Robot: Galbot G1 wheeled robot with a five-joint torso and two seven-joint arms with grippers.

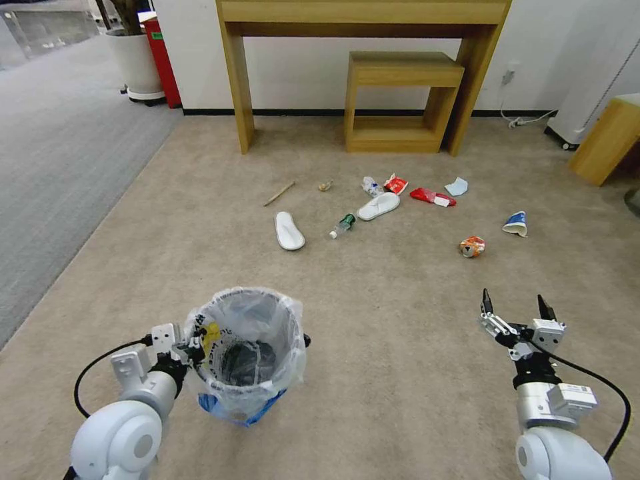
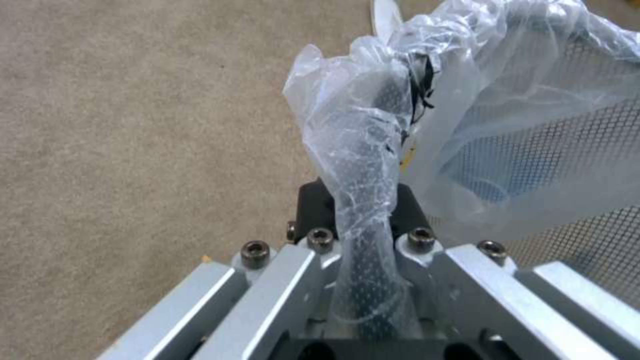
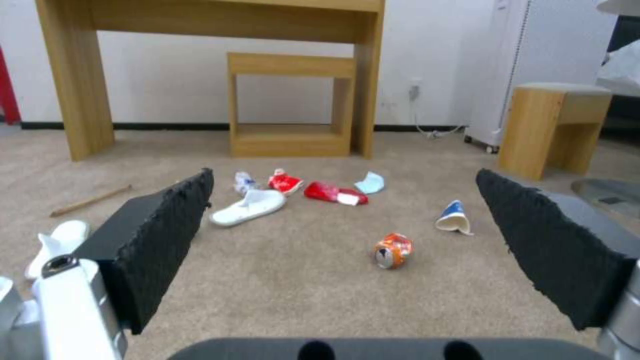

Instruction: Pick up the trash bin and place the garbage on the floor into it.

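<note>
The trash bin (image 1: 248,357), black mesh lined with a clear bag, is at the near left on the carpet. My left gripper (image 1: 195,348) is shut on its bag-wrapped rim (image 2: 365,165). Whether the bin's base touches the floor cannot be told. My right gripper (image 1: 517,305) hangs open over bare carpet at the near right, its pads (image 3: 167,240) wide apart. The garbage lies farther ahead: two white slippers (image 1: 289,231) (image 1: 379,206), a green-capped bottle (image 1: 343,225), a wooden stick (image 1: 279,193), red wrappers (image 1: 432,197), a crushed orange can (image 1: 472,247) (image 3: 393,250), a blue-white cup (image 1: 516,224) and a light-blue mask (image 1: 457,187).
A wooden desk (image 1: 363,20) with a low wooden stool (image 1: 400,100) under it stands against the back wall. A wooden side table (image 1: 607,140) is at the right, with a cable (image 1: 527,121) by the wall. A white planter (image 1: 137,63) stands at the back left. Open carpet separates me from the litter.
</note>
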